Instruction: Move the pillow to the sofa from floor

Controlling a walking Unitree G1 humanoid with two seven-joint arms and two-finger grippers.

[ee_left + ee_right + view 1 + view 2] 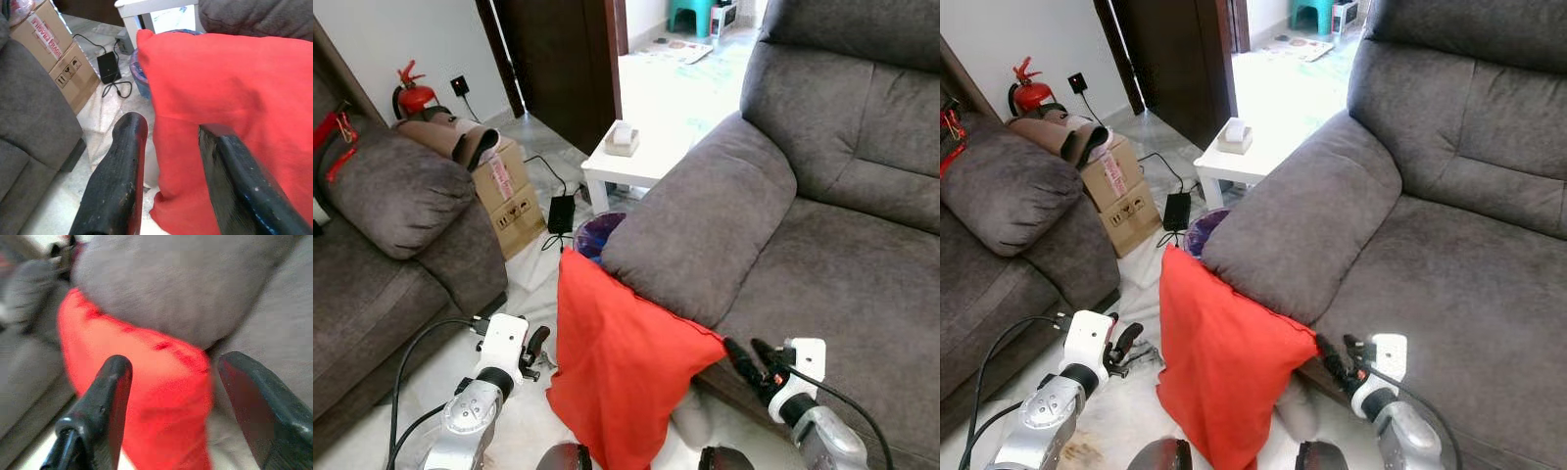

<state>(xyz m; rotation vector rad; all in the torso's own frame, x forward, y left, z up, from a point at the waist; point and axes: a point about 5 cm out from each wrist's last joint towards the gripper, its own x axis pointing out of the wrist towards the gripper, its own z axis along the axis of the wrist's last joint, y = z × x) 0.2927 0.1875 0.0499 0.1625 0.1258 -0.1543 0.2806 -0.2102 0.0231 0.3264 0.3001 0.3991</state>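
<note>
A red pillow [619, 362] stands on the floor on its edge, leaning against the armrest [705, 215] of the big grey sofa [847, 284] on the right. My left gripper [540, 350] is low on the pillow's left side, just short of it and open. In the left wrist view its fingers [122, 166] frame the pillow's [234, 98] left edge without touching. My right gripper [749, 354] is open at the pillow's right corner, in front of the sofa base. In the right wrist view the pillow [142, 377] lies between and beyond the spread fingers [105, 396].
A second grey sofa [391, 206] stands on the left. Cardboard boxes [509, 191], a black power adapter [560, 211] with cables and a small white table [636, 162] lie beyond the pillow. A purple bin [597, 233] sits just behind it. A fire extinguisher [411, 96] stands by the wall.
</note>
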